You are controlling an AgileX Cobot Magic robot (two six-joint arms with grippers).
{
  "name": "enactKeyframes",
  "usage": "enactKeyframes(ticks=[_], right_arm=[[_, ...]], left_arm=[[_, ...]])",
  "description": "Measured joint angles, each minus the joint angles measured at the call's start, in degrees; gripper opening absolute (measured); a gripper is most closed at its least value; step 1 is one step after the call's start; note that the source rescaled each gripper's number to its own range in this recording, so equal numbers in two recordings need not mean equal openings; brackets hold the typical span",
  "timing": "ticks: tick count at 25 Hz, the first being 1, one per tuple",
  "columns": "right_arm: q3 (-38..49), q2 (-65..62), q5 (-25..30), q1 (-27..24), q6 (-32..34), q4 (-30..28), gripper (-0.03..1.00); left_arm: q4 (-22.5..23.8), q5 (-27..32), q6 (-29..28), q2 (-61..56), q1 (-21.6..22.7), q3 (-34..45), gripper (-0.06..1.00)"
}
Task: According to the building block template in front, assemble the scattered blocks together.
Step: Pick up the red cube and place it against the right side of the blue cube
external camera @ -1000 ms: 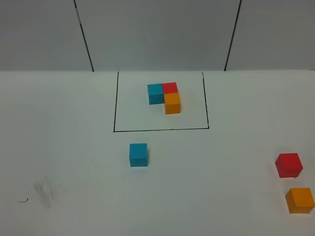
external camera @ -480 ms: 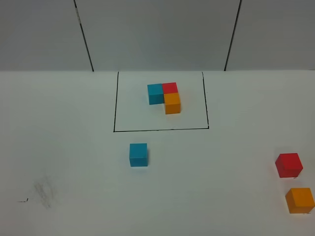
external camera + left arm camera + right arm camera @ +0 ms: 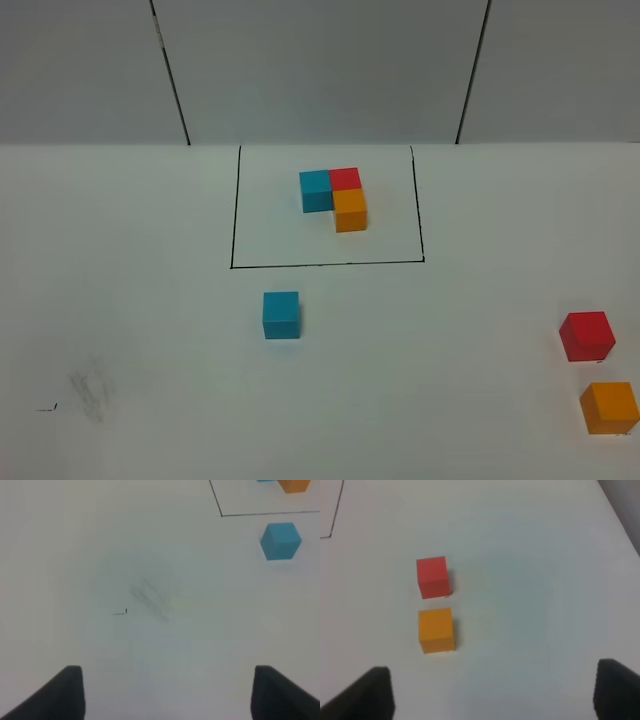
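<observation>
The building block template [image 3: 335,197], an L of cyan-blue, red and orange cubes, sits inside a black drawn rectangle [image 3: 232,220] at the back middle. The loose cyan-blue cube [image 3: 281,314] stands just in front of the rectangle and also shows in the left wrist view [image 3: 280,540]. The loose red cube [image 3: 586,335] and orange cube [image 3: 609,407] stand apart on the right, and both show in the right wrist view, red [image 3: 432,576] and orange [image 3: 436,629]. My left gripper [image 3: 167,700] and right gripper [image 3: 492,695] are open and empty. Neither shows in the exterior view.
The white table [image 3: 140,300] has a faint grey smudge [image 3: 88,392] and a small black mark [image 3: 45,407] at the front left. A grey wall with two dark seams [image 3: 170,70] stands behind. The table's right edge [image 3: 620,515] is well away from the red and orange cubes.
No block has moved. The faint grey smudge at the front left looks the same as before.
</observation>
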Motion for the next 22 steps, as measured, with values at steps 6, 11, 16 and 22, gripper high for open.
enactKeyframes(ticks=[6,11,16,22], right_arm=[[0.0,0.0,0.0,0.0,0.0,0.0,0.65],[0.0,0.0,0.0,0.0,0.0,0.0,0.65],[0.0,0.0,0.0,0.0,0.0,0.0,0.65],[0.0,0.0,0.0,0.3,0.0,0.0,0.65]], left_arm=[[-0.1,-0.7,-0.4,0.0,0.0,0.1,0.99],[-0.1,-0.7,-0.5,0.0,0.0,0.1,0.99],[-0.1,-0.7,-0.5,0.0,0.0,0.1,0.99],[-0.1,-0.7,-0.5,0.0,0.0,0.1,0.99]])
